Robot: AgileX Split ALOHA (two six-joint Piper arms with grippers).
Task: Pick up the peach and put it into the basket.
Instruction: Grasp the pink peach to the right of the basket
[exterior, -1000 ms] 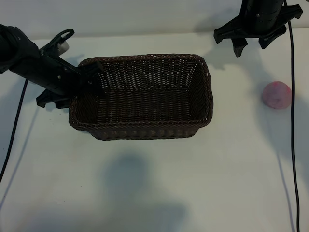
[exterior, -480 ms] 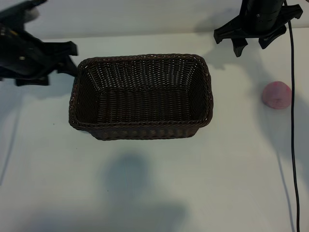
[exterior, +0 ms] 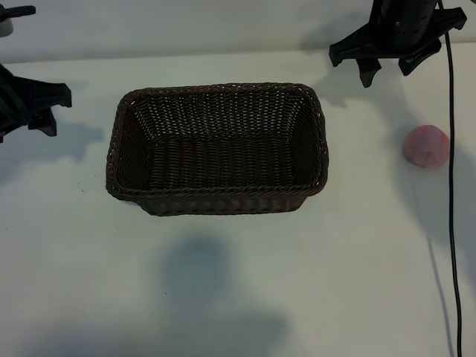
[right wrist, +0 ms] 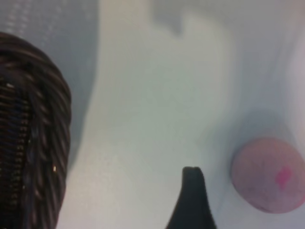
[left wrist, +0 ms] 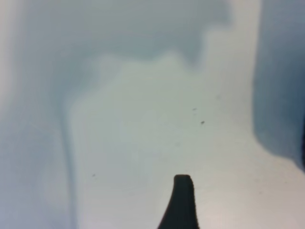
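Left claw (exterior: 26, 111) now clear of basket (exterior: 216, 149)

Both arms (exterior: 401, 22) are matte black with angular black fingers (exterior: 368, 74); a thin black cable (exterior: 450, 186) trails down.

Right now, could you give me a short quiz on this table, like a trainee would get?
1. True or false: the peach lies inside the basket.
2. Which claw is nearer the peach: A) left claw B) right claw?
3. Fill in: the basket holds ____.

Key: 1 false, the peach sits on the table, apart from the basket. 2 B. 3 nothing.
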